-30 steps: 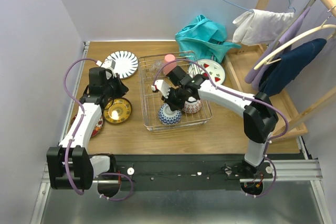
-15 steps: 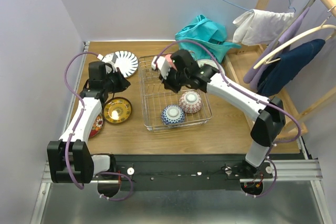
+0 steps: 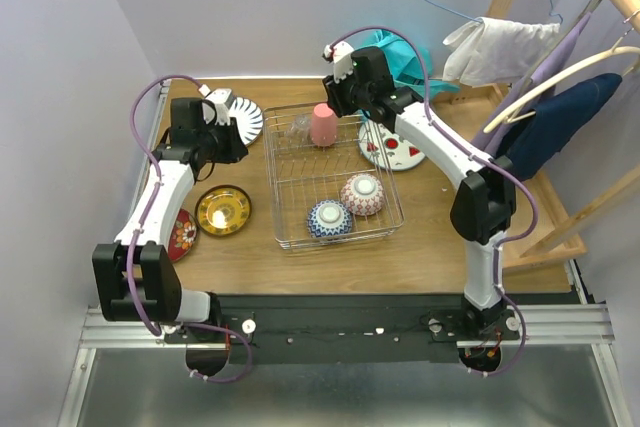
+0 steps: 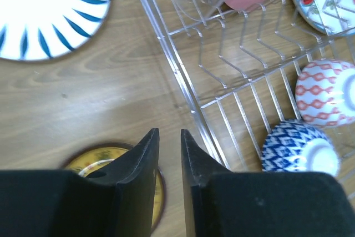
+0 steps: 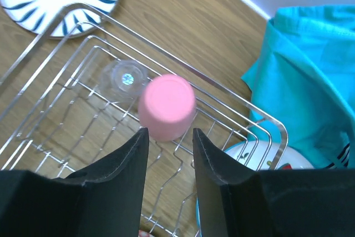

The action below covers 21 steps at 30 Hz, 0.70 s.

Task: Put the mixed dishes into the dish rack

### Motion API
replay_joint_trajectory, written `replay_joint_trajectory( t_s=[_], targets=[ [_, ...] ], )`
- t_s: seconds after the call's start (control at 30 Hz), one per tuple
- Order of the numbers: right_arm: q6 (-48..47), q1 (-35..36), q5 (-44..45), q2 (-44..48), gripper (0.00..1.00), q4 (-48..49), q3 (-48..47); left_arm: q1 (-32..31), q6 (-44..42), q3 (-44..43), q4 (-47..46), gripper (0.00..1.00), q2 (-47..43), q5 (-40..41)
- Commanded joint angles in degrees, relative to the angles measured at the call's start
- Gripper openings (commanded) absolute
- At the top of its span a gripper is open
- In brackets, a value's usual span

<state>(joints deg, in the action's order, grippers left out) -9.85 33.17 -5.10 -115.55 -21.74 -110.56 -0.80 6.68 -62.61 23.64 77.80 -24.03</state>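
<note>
Since one second ago, my right gripper [image 5: 170,131] has gone from the near end of the rack [image 3: 272,187] to its far end, and my left gripper [image 4: 169,134] has moved farther out, toward the striped plate [image 3: 240,117].

At the left, the red saucer [image 3: 183,235] and the gold saucer [image 3: 223,210] lie on the table, with the striped plate behind them. The left gripper hangs over the table between the gold saucer and the left wall of the rack. Its jaws stand only a little apart, with nothing between them.

In the rack, the glass [image 3: 297,127] is at the far end and the cup [image 3: 323,124] stands upside down just beside it. The blue bowl [image 3: 328,218] and the red bowl [image 3: 363,193] sit upside down at the near end. The right gripper hovers above the cup, jaws apart and holding nothing. The fruit plate [image 3: 395,147] lies on the table, right of the rack.
</note>
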Motion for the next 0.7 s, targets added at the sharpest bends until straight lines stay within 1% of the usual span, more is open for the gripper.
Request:
replay_joint_trajectory(
  t_s=[0.0, 0.07, 0.2, 0.23, 0.33, 0.4, 0.47, 0.5, 0.57, 0.63, 0.67],
  targets=[
    [1.8, -1.1, -1.7, 0.0, 0.47, 5.0, 2.2, 1.8, -14.0, -4.0, 5.5, 0.4, 3.3, 5.7],
    [1.8, -1.4, -2.7, 1.5, 0.49, 8.3, 4.4, 1.9, -17.7, -4.8, 7.1, 0.47, 4.9, 8.8],
    [1.6, -2.5, -7.5, 4.4, 0.55, 11.1, 7.9, 4.3, -22.5, -7.1, 7.4, 0.54, 10.7, 12.2],
    [1.4, -2.6, -8.3, 5.1, 0.57, 12.6, 10.3, 5.1, -23.7, -7.5, 7.6, 0.54, 11.5, 12.5],
    [-0.5, -2.7, -12.6, 8.0, 0.6, 12.3, 13.1, 6.0, -27.5, -8.8, 9.7, 0.54, 14.0, 12.3],
    [1.1, -2.6, -12.4, 9.3, 0.61, 12.0, 14.0, 6.7, -28.0, -10.4, 11.9, 0.54, 16.1, 11.1],
    [1.7, -2.6, -11.9, 10.0, 0.62, 11.0, 15.1, 7.6, -27.8, -12.3, 14.9, 0.56, 17.9, 8.1],
    [2.4, -2.6, -10.6, 10.4, 0.63, 10.6, 15.5, 7.8, -27.6, -14.8, 16.2, 0.56, 19.7, 6.9],
    [3.6, -2.6, -8.2, 10.8, 0.65, 7.9, 15.6, 8.2, -26.2, -16.7, 18.7, 0.55, 21.2, 5.5],
    [2.3, -2.6, -7.7, 11.9, 0.65, 4.0, 15.6, 8.8, -26.5, -17.4, 19.1, 0.56, 22.5, 3.3],
    [1.3, -2.6, -8.3, 12.6, 0.65, 2.9, 16.0, 8.9, -28.6, -17.0, 18.5, 0.56, 22.6, 2.2]
  ],
)
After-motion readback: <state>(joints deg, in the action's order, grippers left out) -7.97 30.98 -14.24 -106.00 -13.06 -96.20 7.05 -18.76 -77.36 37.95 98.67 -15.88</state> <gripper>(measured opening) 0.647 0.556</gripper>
